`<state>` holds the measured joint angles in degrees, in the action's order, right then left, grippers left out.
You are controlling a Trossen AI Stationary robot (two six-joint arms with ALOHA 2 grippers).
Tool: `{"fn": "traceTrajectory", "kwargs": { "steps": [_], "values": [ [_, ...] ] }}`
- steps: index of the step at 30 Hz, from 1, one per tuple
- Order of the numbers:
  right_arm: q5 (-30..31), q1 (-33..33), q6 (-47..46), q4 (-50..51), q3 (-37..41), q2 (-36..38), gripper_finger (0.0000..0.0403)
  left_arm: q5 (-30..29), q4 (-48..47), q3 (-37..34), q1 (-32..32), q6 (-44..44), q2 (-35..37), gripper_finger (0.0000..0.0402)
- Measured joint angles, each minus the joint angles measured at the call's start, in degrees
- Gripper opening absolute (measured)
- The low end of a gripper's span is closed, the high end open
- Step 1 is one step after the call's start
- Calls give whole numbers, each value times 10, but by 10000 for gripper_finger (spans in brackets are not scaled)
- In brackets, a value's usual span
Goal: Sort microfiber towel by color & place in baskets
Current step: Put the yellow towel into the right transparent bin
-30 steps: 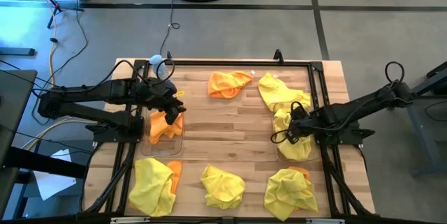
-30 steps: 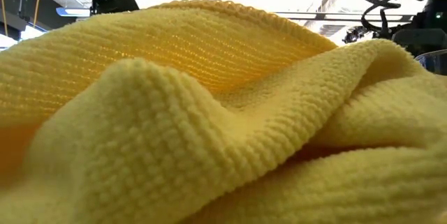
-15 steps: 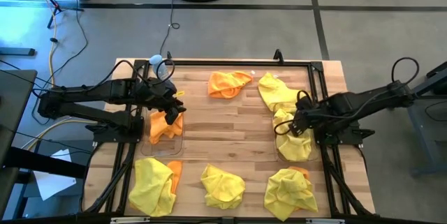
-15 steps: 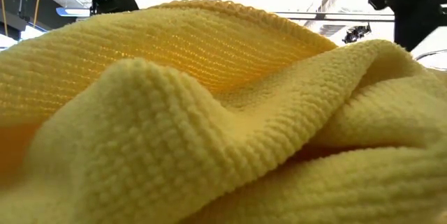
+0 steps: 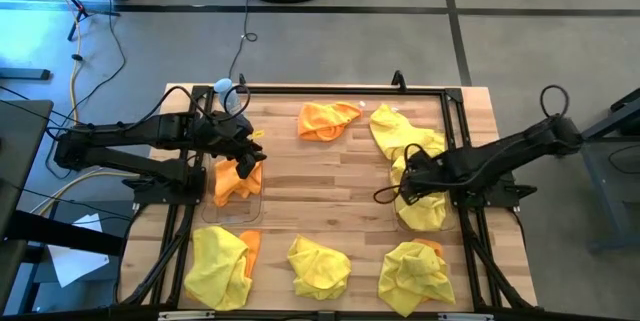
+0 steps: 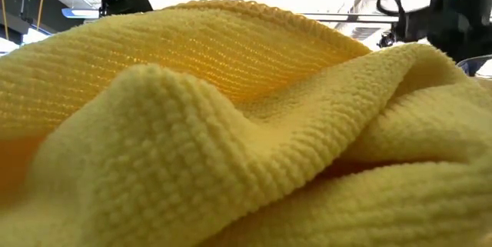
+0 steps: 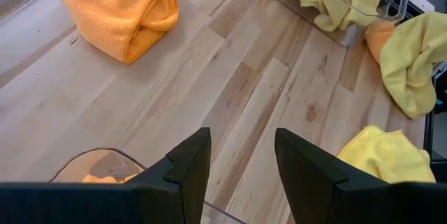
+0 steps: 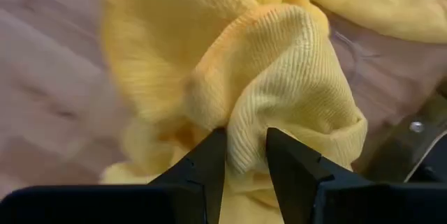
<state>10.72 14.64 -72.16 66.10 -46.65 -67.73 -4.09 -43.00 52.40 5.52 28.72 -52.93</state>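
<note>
My right gripper (image 5: pixel 408 177) is part open over a yellow towel (image 8: pixel 279 77) at the left far corner of the right clear basket (image 5: pixel 432 223), which holds yellow cloth. My left gripper (image 5: pixel 250 157) is open and empty above the far end of the left clear basket (image 5: pixel 238 207), which holds an orange towel (image 5: pixel 234 181). Loose towels lie on the table: orange (image 5: pixel 325 119) at the far middle, yellow (image 5: pixel 398 133) at the far right, and yellow ones (image 5: pixel 318 266) along the near edge. My right gripper's two fingers stand apart at a bunched fold of the yellow towel (image 8: pixel 244 148), several layers thick. The rest of the towel bulges out beyond the fingertips (image 8: pixel 209 155). In the high view the arm hides the fingertips.
Near left lies a yellow towel (image 5: pixel 216 261) with an orange one (image 5: pixel 250 242) beside it; near right a yellow towel (image 5: pixel 412 273) with an orange bit. A small clear bottle (image 5: pixel 228 91) stands at the far left. A yellow towel (image 6: pixel 231 139) fills the low view.
My right gripper has shifted a little toward the table's left over the right basket, opening from nearly shut to part open, and its arm has swung.
</note>
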Motion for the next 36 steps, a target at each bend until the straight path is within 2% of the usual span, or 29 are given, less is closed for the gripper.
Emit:
{"fn": "traceTrajectory", "kwargs": {
  "steps": [5, 10, 25, 28, 32, 36],
  "values": [
    [-2, -8, 5, -1, 24, -46, 101, 0, 0, 0, 0, 0, 0, 149],
    [-19, -9, 17, 6, 32, -47, 101, 0, 0, 0, 0, 0, 0, 149],
    [-14, -8, 15, 38, -17, 104, 104, 0, 0, 0, 0, 2, 0, 149],
    [14, -8, 17, 41, -17, 136, 104, 0, 0, 0, 0, 2, 0, 149],
    [105, -17, 42, 25, -17, 171, 104, -10, 0, 0, 0, 2, 0, 149],
    [168, -51, 127, -39, -17, 183, 104, -18, 0, 0, 0, 2, 0, 149]
  ]
}}
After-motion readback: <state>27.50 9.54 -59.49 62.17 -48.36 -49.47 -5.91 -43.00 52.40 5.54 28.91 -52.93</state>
